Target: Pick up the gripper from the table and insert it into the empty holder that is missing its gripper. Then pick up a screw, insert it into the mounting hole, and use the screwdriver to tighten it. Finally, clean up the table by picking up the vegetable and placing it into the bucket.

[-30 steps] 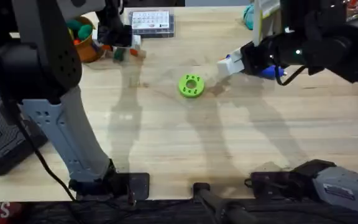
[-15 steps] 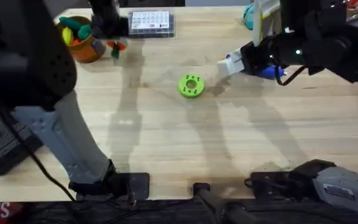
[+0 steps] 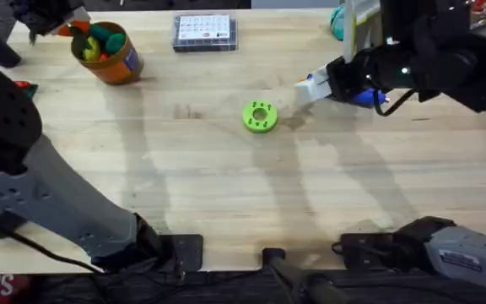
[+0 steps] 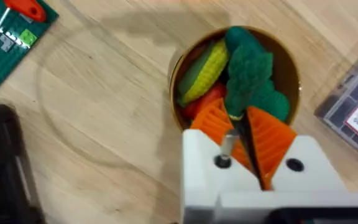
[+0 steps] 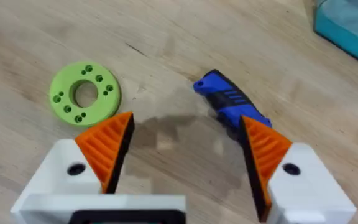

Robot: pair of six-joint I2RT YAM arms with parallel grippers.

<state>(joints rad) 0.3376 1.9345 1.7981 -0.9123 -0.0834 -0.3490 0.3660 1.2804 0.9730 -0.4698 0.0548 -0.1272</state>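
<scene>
- The knobbly dark green toy vegetable (image 4: 250,78) is still held over the small round orange bucket (image 4: 291,65), so cleanup isn't done.
- Left gripper (image 4: 253,146) hovers just above it, pads pinched together, holding the vegetable.
- Right gripper (image 5: 188,146) is spread wide beside the stubby blue screwdriver (image 5: 229,102), near the bright green disc with holes (image 5: 84,93).

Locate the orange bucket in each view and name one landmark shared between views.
Overhead: the bucket stands at the table's far left, toys inside.
Left wrist: the bucket lies centre, just beyond the left gripper.
Right wrist: not in it.
Shared landmark: the clear parts box, beside the bucket.
</scene>
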